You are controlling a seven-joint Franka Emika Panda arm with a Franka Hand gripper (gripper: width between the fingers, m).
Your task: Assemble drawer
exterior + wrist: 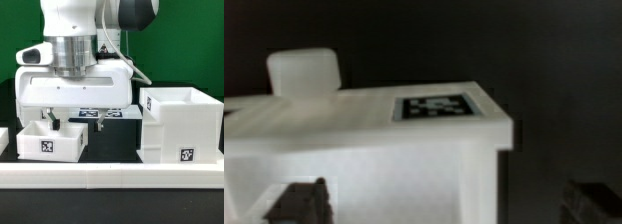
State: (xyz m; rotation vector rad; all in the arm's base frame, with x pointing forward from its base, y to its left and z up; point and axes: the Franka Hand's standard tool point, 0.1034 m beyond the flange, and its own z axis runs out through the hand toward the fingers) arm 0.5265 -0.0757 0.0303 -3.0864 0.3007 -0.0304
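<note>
The two dark fingers stand wide apart and released, with nothing pinched between them. The gripper hangs straight down from the white arm, on the side of the casing toward the exterior view's left.

Right below it sits a small box tray, well apart from the casing on that same side. In the wrist view one finger is over the tray's body, and the other is past its edge, over the dark table. Whether either finger touches the tray cannot be told. The tray's knob sticks up at its far end, and a black-and-white tag is on its upright outer side.

The casing stands upright on the table, open at the top, with a tag low on its front face. The marker board lies flat behind the gripper, between tray and casing. A long low white bar runs in front of both.
</note>
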